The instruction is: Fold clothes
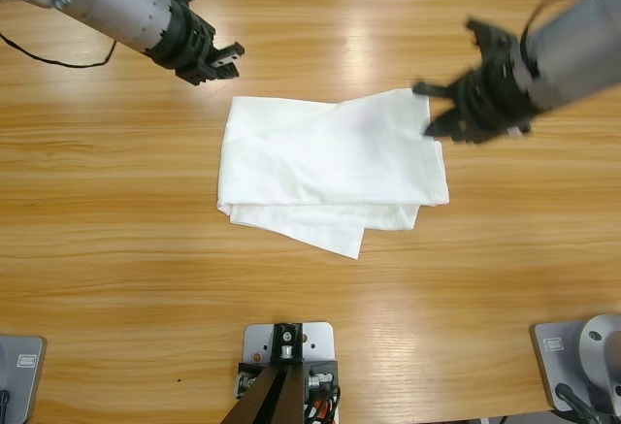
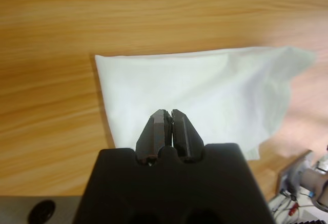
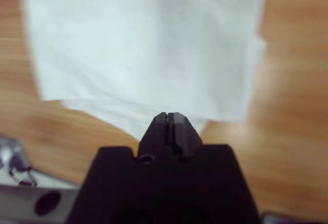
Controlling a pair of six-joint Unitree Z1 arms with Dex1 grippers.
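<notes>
Both my grippers pressed together, empty: T-shirt (image 1: 335, 172) lies folded mid-table (image 1: 116, 249), long axis running between them, right gripper (image 1: 448, 114) at its edge, left gripper (image 1: 215, 60) just beyond its corner

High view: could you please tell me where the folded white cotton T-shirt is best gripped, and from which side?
Probably the pointed corner of the folded white cotton T-shirt, coming from the table's near edge. It juts out past the shirt's lower edge and lies flat on the bare wooden table, so the jaws could pinch it without catching the other layers.
</notes>
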